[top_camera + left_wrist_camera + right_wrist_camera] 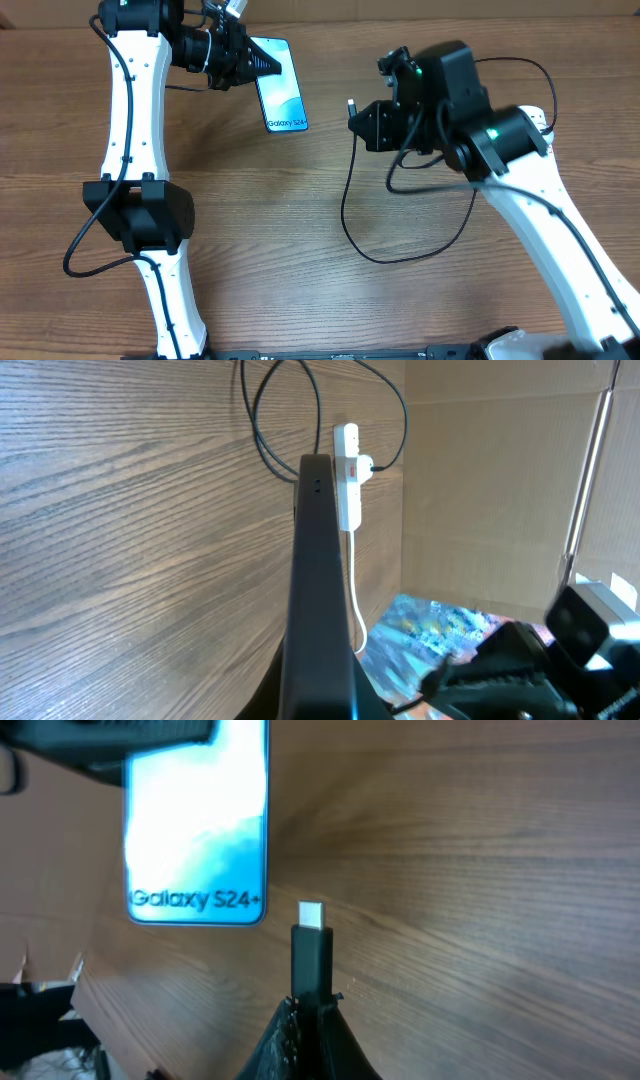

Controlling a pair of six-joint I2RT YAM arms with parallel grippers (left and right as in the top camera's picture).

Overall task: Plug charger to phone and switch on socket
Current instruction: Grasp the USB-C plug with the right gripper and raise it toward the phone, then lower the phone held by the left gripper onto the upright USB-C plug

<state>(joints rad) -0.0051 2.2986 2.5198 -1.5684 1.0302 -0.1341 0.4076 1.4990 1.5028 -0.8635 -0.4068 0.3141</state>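
The phone, screen lit blue-teal with "Galaxy S24+" on it, is at the back of the table. My left gripper is shut on its far end. In the left wrist view it shows edge-on as a dark bar. My right gripper is shut on the charger's black connector. The metal tip points past the phone's right side, a short gap away. The black cable loops over the table. The white socket lies far off by the cardboard wall, with a white plug in it.
A cardboard wall stands along the table's back edge. The socket's white cord trails from it. In the overhead view my right arm covers the socket. The wooden table shows bare wood in front of the phone.
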